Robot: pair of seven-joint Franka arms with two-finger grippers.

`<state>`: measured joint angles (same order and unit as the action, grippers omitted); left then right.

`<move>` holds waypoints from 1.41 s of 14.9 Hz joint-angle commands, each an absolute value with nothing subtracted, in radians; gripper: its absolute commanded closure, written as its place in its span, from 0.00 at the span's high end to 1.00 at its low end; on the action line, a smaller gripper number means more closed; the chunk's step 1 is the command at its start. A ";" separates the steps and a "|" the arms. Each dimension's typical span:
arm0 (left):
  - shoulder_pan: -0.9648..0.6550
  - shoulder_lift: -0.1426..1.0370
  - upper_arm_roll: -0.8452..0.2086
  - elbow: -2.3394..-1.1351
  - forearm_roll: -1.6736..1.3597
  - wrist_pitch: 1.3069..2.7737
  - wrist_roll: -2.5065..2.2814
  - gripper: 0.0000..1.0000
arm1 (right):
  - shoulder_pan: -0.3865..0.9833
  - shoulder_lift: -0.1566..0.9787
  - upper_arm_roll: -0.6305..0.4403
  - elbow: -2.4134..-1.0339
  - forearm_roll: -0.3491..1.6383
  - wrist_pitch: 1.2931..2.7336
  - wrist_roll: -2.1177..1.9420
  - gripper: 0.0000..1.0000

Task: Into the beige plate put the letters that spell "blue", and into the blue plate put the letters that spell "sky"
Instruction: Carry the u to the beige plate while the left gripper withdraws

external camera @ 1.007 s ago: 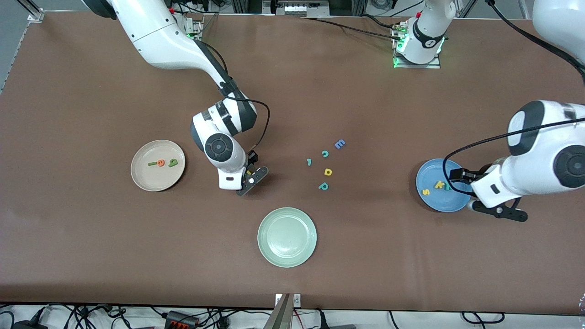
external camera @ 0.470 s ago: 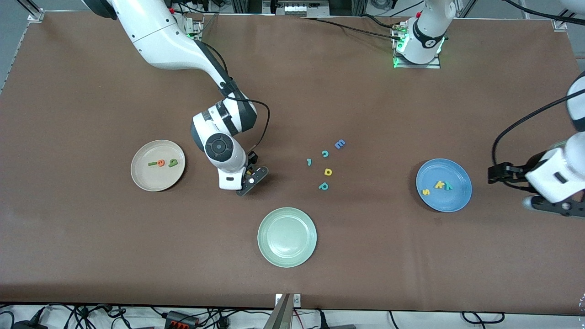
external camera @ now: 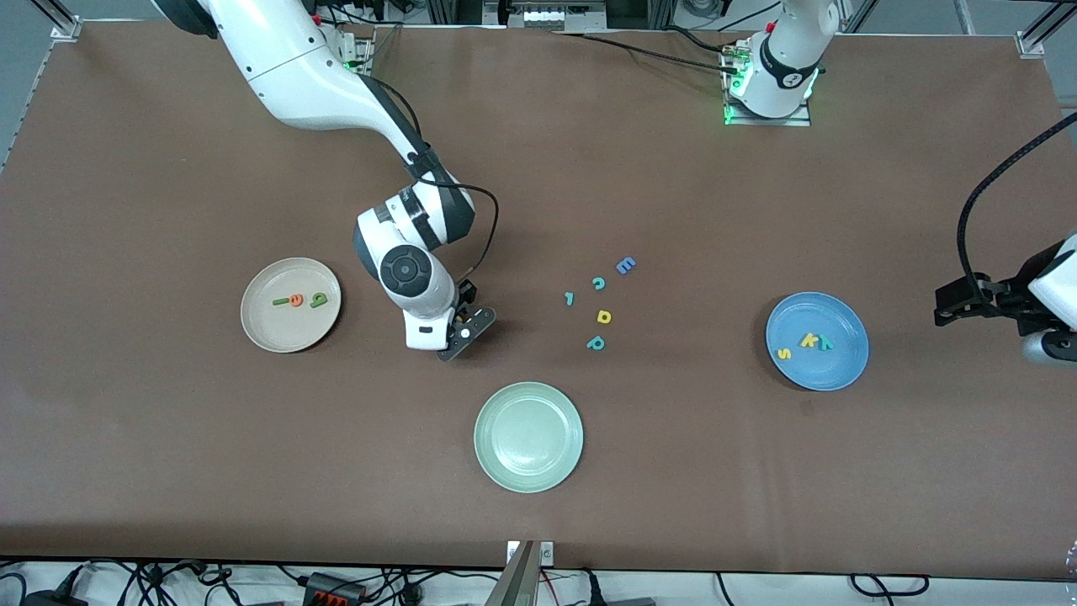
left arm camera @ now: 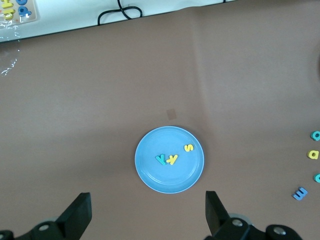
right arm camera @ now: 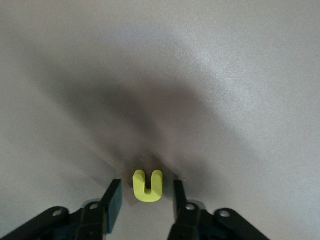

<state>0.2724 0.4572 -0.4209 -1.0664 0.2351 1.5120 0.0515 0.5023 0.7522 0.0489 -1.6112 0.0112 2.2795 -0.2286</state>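
Observation:
The beige plate (external camera: 267, 324) holds the dark green l (external camera: 280, 300), orange e (external camera: 295, 300) and green b (external camera: 318, 300). In the blue plate (external camera: 829, 370) (left arm camera: 165, 180) lie the yellow s (external camera: 783, 353) (left arm camera: 188, 148), yellow k (external camera: 809, 340) (left arm camera: 172, 159) and teal y (external camera: 825, 342) (left arm camera: 161, 159). My right gripper (external camera: 458, 330) (right arm camera: 146, 189) is down at the table between the beige and pale green plates, open, its jaws on either side of the yellow u (right arm camera: 148, 186) with a small gap each side. My left gripper (external camera: 1047, 343) (left arm camera: 147, 200) hangs open and empty past the blue plate, at the left arm's end of the table.
A pale green plate (external camera: 528, 436) sits nearest the front camera. Loose letters lie mid-table: a blue E (external camera: 625, 265), a teal c (external camera: 598, 283), a small teal piece (external camera: 570, 297), a yellow closed-loop letter (external camera: 604, 316) and a teal p (external camera: 596, 342).
My left gripper has pulled away from over the blue plate toward the left arm's end of the table. My right gripper's jaws have narrowed around the yellow u; that arm barely moved.

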 commanded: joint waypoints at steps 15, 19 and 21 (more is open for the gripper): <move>-0.061 -0.020 0.046 -1.678 -0.032 1.684 -0.002 1.00 | 0.483 0.727 0.018 -1.609 -0.002 2.270 -0.219 0.12; -0.071 -0.025 0.048 -1.678 -0.032 1.677 0.000 1.00 | 0.381 0.649 0.017 -1.614 -0.003 2.123 -0.209 0.12; -0.071 -0.017 0.046 -1.671 -0.031 1.677 0.002 1.00 | 0.315 0.608 0.015 -1.623 -0.005 2.047 -0.224 0.12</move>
